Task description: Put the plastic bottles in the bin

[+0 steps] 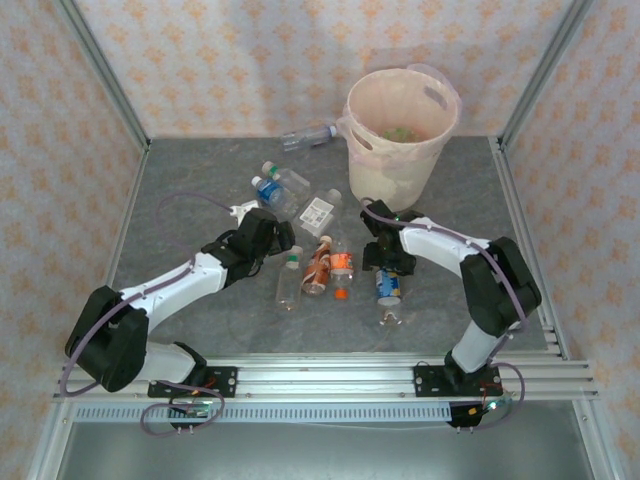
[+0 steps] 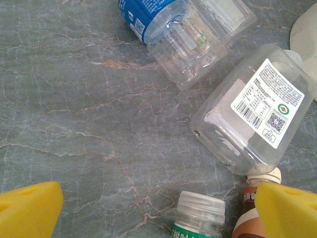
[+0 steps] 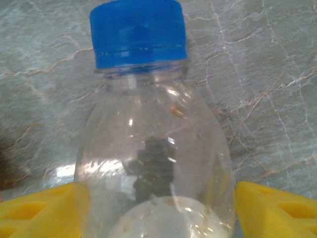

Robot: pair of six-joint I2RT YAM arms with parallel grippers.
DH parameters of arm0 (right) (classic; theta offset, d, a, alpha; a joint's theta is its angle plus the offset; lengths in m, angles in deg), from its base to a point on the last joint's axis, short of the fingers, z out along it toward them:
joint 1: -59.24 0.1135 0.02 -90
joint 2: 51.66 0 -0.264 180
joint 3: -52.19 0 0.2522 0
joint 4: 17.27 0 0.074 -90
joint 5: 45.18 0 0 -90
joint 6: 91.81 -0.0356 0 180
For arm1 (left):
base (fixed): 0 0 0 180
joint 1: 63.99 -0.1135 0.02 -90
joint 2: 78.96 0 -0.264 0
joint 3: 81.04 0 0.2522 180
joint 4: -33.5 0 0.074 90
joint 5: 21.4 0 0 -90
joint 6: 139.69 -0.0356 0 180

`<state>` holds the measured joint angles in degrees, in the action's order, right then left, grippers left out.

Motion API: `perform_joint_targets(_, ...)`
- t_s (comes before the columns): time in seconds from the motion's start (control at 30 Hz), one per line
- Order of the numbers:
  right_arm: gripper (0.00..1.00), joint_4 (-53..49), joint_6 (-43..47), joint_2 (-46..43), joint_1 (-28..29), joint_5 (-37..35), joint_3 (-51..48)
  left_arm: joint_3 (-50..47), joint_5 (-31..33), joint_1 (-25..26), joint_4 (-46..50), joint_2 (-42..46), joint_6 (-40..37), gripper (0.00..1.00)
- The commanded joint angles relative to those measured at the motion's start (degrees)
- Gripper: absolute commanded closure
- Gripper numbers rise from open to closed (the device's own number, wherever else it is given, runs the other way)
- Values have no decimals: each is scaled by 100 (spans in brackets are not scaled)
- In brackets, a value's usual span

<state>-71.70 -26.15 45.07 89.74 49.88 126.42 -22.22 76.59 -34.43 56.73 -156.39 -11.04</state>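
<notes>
The right arm folds at the elbow and reaches left, holding the right gripper [image 3: 156,196] over a clear plastic bottle with a blue cap [image 3: 153,139]. Its yellow fingers [image 3: 277,208] flank the bottle's sides, perhaps touching; whether they grip is unclear. The left arm stretches low, with the left gripper [image 2: 158,203] spread wide above the grey marbled table [image 2: 74,124]. The round beige-pink plastic bin [image 1: 385,165] stands at the far edge.
</notes>
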Motion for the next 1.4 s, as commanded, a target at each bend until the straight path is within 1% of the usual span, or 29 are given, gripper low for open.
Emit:
perform_joint_targets(0.0, 22, 354, -249, 140, 17, -408, -116, 187, 167, -29, 169, -39, 64, 0)
perform_joint_targets(0.13, 25, 636, -349, 241, 21, -742, -279, 176, 168, -29, 164, -59, 76, 0)
perform_joint_targets(0.27, 34, 857, -361, 143, 18, -811, -453, 170, 176, -28, 122, -62, 46, 0)
perform_joint_targets(0.4, 44, 1102, -241, -284, 18, -875, -644, 73, 85, -29, -74, 34, 44, 0)
perform_joint_targets(0.47, 48, 1256, -162, -573, 22, -850, -757, -16, 32, -29, -253, 123, 37, 0)
perform_joint_targets(0.57, 50, 1672, 61, -1119, 17, -558, -952, -215, -48, -27, -546, 315, -36, 0)
perform_joint_targets(0.63, 50, 2085, 226, -1531, 28, -202, -1088, -324, -12, -28, -670, 480, -66, 0)
perform_joint_targets(0.77, 50, 2766, 401, -2089, 26, 291, -1126, -457, 98, -28, -750, 748, -94, 0)
perform_joint_targets(0.97, 50, 4117, 622, -2486, 31, 1110, -816, -669, 10, -25, -947, 1127, -179, 0)
perform_joint_targets(1.07, 50, 4969, 702, -2528, 29, 1297, -573, -798, 56, -29, -1008, 1316, -211, 0)
perform_joint_targets(1.2, 50, 5497, 1018, -2437, 27, 951, 52, -859, 52, -29, -990, 1513, -237, 0)
perform_joint_targets(1.27, 51, 5619, 1292, -2372, 29, 719, 418, -829, -146, -29, -977, 1553, -338, 0)
perform_joint_targets(1.37, 51, 5513, 1818, -2172, 26, 387, 1105, -712, -437, -29, -840, 1561, -428, 0)
